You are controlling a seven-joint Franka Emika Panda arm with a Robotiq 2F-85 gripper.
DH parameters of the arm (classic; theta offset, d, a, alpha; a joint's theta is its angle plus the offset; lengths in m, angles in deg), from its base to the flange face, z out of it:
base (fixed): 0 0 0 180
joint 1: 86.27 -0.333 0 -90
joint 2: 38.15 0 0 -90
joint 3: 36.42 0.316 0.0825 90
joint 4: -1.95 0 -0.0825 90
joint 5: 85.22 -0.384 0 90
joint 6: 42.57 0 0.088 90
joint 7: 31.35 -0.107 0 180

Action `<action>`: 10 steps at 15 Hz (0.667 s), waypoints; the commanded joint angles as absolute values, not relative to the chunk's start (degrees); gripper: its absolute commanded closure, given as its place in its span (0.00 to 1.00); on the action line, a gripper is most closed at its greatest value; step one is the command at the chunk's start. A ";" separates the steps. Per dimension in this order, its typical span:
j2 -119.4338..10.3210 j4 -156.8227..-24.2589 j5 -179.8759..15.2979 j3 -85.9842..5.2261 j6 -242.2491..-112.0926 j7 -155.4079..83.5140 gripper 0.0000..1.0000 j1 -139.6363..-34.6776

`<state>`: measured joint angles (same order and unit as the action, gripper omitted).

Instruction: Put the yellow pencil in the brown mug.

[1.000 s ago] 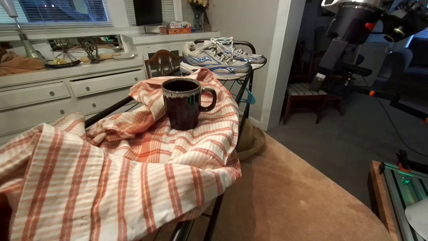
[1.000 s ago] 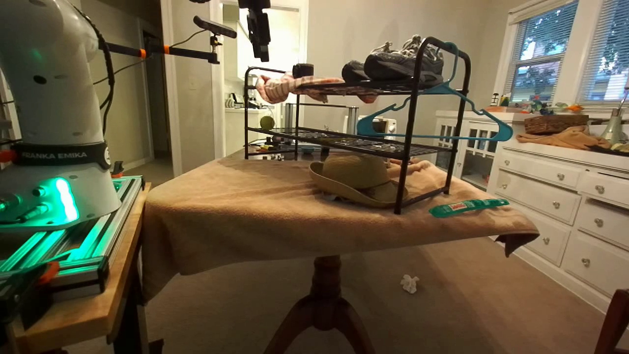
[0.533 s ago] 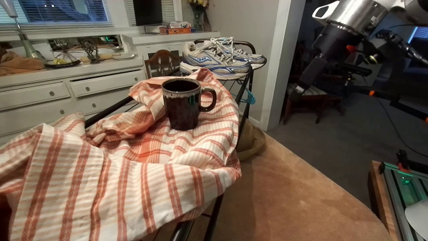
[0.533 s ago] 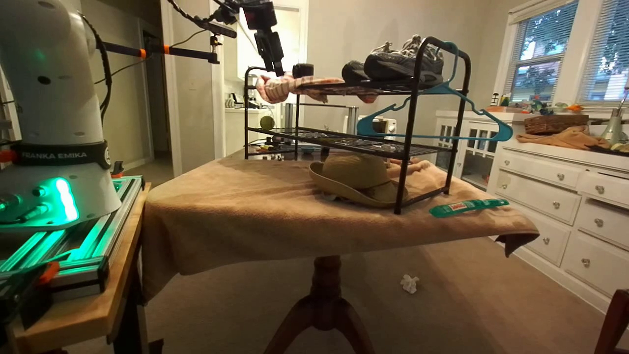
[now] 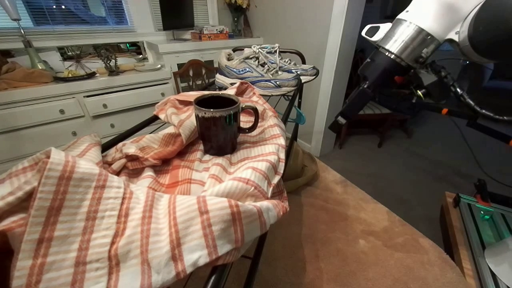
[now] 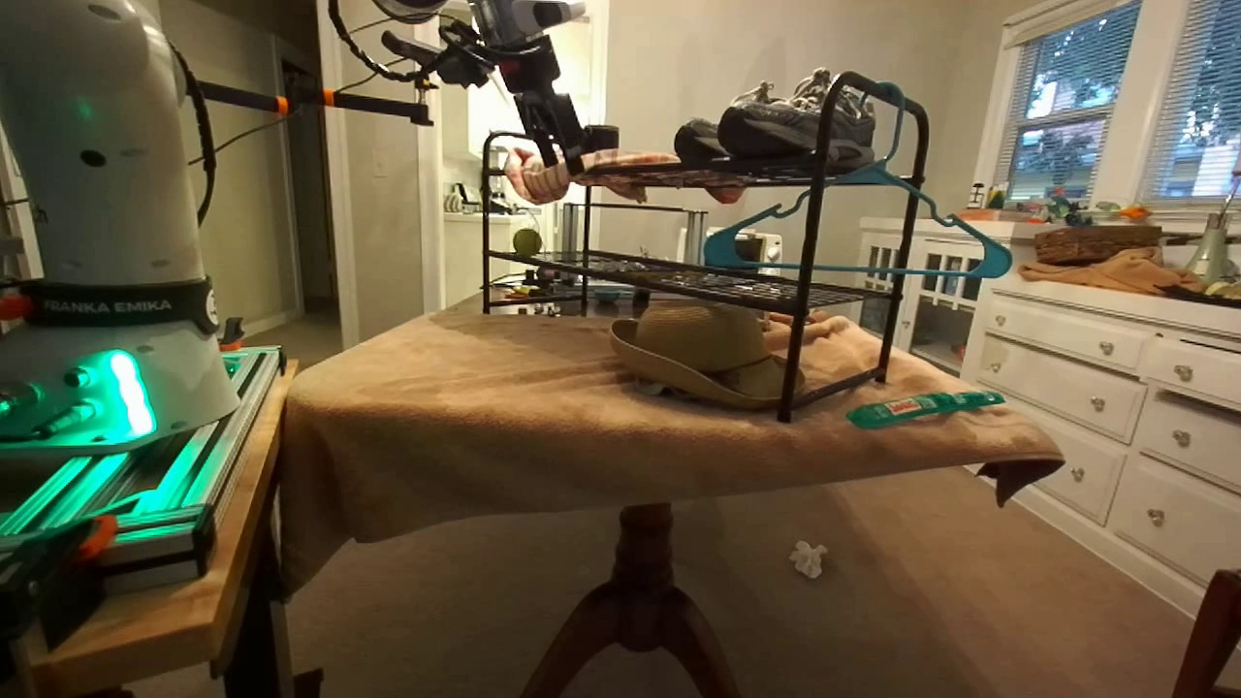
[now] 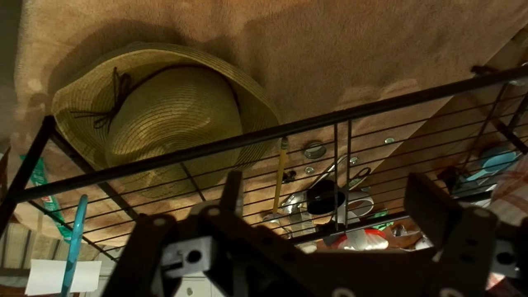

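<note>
The yellow pencil (image 7: 280, 175) shows in the wrist view near the bars of a wire shelf. I cannot tell whether it lies on the bars or below them. It is not visible in the exterior views. The dark brown mug (image 5: 218, 130) stands upright on a striped cloth; it also shows on the rack's top shelf in an exterior view (image 6: 603, 137), partly behind the gripper. My gripper (image 7: 324, 183) is open and empty, its fingers wide apart. It hangs beside the rack (image 6: 560, 165), apart from the pencil, and also shows at the right in an exterior view (image 5: 337, 123).
The black wire rack (image 6: 814, 252) stands on a tan-covered table (image 6: 465, 407). Shoes (image 6: 776, 126) and the striped cloth (image 5: 168, 224) are on top. A straw hat (image 7: 177, 115) lies below. A teal hanger (image 6: 892, 194) hangs at one end. Several small items lie beyond the bars.
The arm has come down and moved in toward the rack and the mug's side, and the gripper has tilted. The mug, cloth and rack have not moved.
</note>
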<state>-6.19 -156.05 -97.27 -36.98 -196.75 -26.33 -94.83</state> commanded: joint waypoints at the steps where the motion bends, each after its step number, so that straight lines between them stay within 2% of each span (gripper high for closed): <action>1: -6.14 -155.96 -96.79 -37.47 -196.59 -26.71 0.00 -95.30; 5: -6.13 -155.92 -96.83 -37.54 -196.58 -26.67 0.00 -95.54; 10: -15.42 -155.96 -96.28 -35.24 -208.88 -28.64 0.00 -95.29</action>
<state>-8.85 -156.01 -97.11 -36.70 -201.39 -26.51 -95.30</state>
